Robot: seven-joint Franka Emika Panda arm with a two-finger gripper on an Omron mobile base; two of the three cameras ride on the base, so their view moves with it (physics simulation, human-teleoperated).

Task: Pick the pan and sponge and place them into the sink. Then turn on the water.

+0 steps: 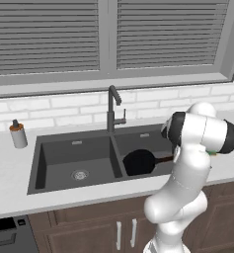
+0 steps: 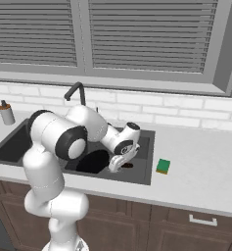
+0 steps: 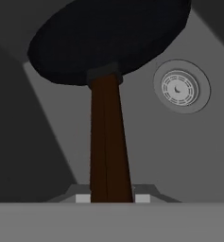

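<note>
The black pan (image 1: 138, 161) lies low inside the right basin of the dark grey sink (image 1: 39, 163), beside the round drain (image 3: 181, 87). My gripper (image 2: 118, 165) reaches down into that basin and is shut on the pan's long brown handle (image 3: 107, 137), which runs up between the fingertips to the pan body (image 3: 108, 38). Whether the pan rests on the basin floor I cannot tell. The green sponge (image 2: 163, 166) sits on the light countertop just right of the sink, apart from the gripper. The dark gooseneck faucet (image 1: 112, 111) stands behind the divider, with no water running.
A small soap bottle (image 1: 18, 134) with a brown top stands on the counter left of the sink. A white brick wall and a shuttered window rise behind the faucet. My own arm (image 1: 187, 168) blocks part of the right basin.
</note>
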